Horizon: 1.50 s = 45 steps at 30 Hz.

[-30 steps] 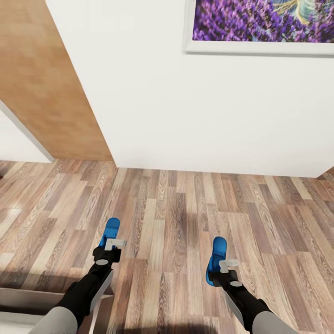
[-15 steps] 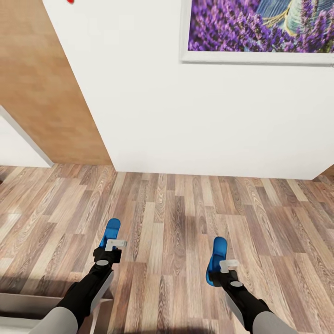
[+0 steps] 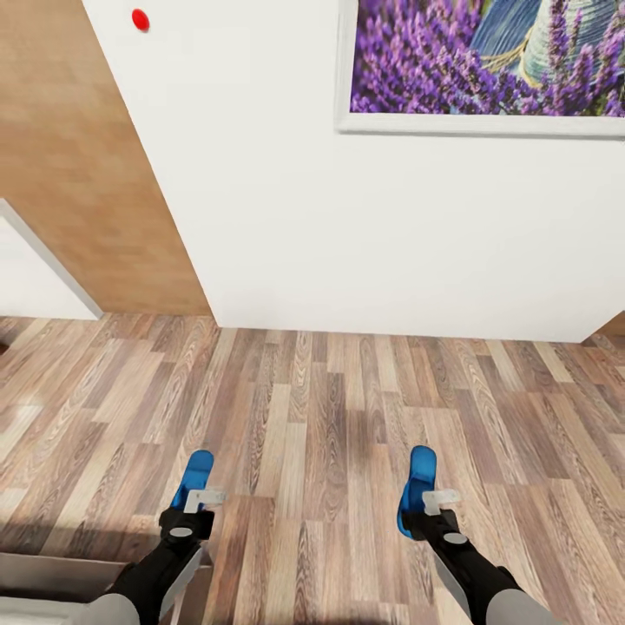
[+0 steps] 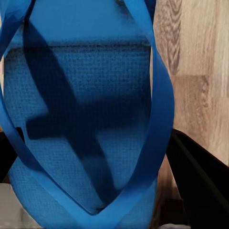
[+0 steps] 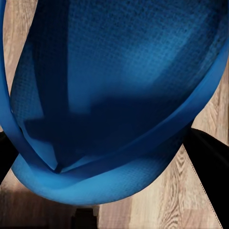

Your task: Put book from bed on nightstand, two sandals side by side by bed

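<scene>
Each of my grippers carries one bright blue sandal above the wood-plank floor. In the head view the left gripper (image 3: pixel 193 508) is shut on a sandal (image 3: pixel 194 476) at the lower left, and the right gripper (image 3: pixel 425 510) is shut on the other sandal (image 3: pixel 418 483) at the lower right. Both sandals point toward the white wall ahead. The left wrist view shows its sandal (image 4: pixel 81 119) close up, with the blue straps crossing the sole. The right wrist view shows the other sandal (image 5: pixel 114 95) the same way. The book and the nightstand are out of view.
A white wall (image 3: pixel 347 226) stands straight ahead with a framed purple flower picture (image 3: pixel 486 61) high on it. A light wooden door (image 3: pixel 78 174) runs along the left. Brown plank floor (image 3: pixel 330 408) lies between me and the wall. A pale grey edge (image 3: pixel 52 577) shows at bottom left.
The view has tilted up, so the wall and picture show more. Both arms have drawn back and lower in the frame, sandals still held.
</scene>
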Motion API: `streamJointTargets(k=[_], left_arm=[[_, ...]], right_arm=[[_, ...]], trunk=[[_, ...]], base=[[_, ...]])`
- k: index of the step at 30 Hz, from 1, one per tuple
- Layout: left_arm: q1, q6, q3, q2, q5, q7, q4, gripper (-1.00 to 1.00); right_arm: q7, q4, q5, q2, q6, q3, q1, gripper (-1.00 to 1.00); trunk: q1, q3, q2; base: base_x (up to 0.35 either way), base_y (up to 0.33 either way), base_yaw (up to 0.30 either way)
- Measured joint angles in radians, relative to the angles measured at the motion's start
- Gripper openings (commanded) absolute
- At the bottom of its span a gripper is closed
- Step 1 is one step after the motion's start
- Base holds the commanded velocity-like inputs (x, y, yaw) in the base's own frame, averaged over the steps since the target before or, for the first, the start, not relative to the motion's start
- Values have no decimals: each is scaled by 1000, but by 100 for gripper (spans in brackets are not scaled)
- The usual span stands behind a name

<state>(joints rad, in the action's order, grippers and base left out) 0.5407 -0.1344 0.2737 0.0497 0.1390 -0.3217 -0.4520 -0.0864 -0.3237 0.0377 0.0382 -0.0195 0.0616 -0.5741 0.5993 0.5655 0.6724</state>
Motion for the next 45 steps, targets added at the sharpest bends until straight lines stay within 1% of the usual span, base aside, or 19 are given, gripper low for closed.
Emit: streamJointTargets(k=[2, 4, 9, 18, 28, 31, 34, 39, 41, 45], left_arm=[[0, 34, 0, 0, 1, 17, 57, -100], [0, 54, 0, 0, 0, 30, 89, -100], [1, 71, -1, 0, -1, 42, 116, -100], [0, 86, -4, 0, -1, 45, 123, -100], [-1, 97, 2, 1, -8, 45, 124, -100], [-2, 98, 2, 0, -9, 45, 125, -100], [-2, 99, 3, 0, -10, 45, 131, -100], [-2, 101, 3, 0, -10, 45, 135, -100], [-3, 104, 2, 0, -10, 45, 135, -100], [-4, 141, 2, -2, -9, 45, 135, -100]], right_arm=[[0, 6, -1, 2, -19, 0, 3, -100], [0, 10, -1, 3, -29, 1, 4, -100], [0, 21, -1, 6, -39, 0, 5, -100], [0, 51, -1, 7, -43, -1, 6, -100], [0, 76, -1, 6, -45, 1, 6, -100], [0, 94, -1, 6, -57, 1, 7, -100], [0, 114, -1, 5, -87, 1, 8, -100], [0, 124, 0, 1, -104, 2, 8, -100], [0, 127, 0, 3, -108, 2, 8, -100], [0, 129, -1, 4, -111, 2, 8, -100]], trunk=[[-8, -9, -14], [-15, -19, -28], [-35, -43, -63], [-69, -85, -126], [-108, -132, -196], [-119, -147, -217], [-131, -161, -238], [-150, -184, -274], [-150, -188, -274], [-150, -194, -274]], base=[[0, 0, 0], [0, 0, 0], [0, 0, 0], [0, 0, 0], [0, 0, 0], [0, 0, 0], [0, 0, 0], [0, 0, 0], [0, 0, 0], [0, 0, 0]])
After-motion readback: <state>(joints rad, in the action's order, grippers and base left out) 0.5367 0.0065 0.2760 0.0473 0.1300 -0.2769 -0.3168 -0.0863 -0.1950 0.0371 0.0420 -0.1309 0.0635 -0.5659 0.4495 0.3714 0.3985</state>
